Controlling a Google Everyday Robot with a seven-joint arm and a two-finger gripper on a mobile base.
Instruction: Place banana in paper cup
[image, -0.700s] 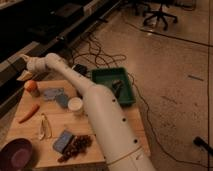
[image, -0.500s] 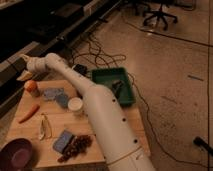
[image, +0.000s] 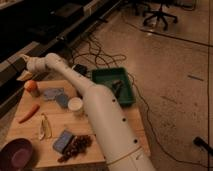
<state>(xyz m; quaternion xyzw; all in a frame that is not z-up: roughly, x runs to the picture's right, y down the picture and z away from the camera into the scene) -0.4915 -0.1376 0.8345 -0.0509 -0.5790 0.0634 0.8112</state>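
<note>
The banana (image: 44, 127), pale yellow and split, lies on the left part of the wooden table (image: 125, 132). The paper cup (image: 75, 106), small and white, stands upright near the table's middle, right of the banana and close against my white arm. My arm reaches from the bottom centre up to the far left, and my gripper (image: 24, 70) hangs beyond the table's far left corner, well away from both banana and cup. It stands open with nothing in it.
An orange carrot (image: 28, 113) and an orange container (image: 32, 88) sit at the left. Grey-blue cloths (image: 52, 93), a blue sponge (image: 63, 141), dark grapes (image: 75, 146) and a reddish-purple bowl (image: 17, 154) share the table. A green tray (image: 112, 85) sits at the right; cables trail behind.
</note>
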